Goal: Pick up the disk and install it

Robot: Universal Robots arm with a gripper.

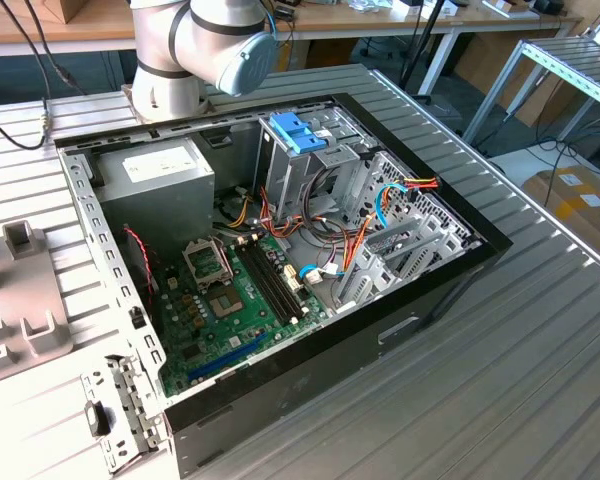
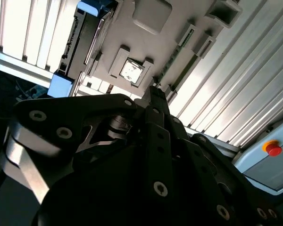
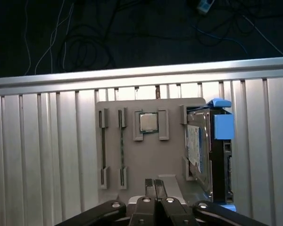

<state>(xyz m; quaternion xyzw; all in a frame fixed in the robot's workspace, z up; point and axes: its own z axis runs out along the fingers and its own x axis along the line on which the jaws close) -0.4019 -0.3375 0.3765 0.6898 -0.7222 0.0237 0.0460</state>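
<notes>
The gripper (image 3: 154, 184) is hanging above the grey fixture plate (image 3: 132, 165) with its fingers pressed together on nothing. The disk (image 3: 203, 146) is standing on edge in a slot at one end of that plate, beside the processor chip (image 3: 148, 122) sitting at the plate's middle. As I judge it, the gripper is lining up with the plate's centre rather than the disk, so the shut fingers are not about to strike the blue carrier (image 3: 223, 126) or tip the disk in its slot.
</notes>
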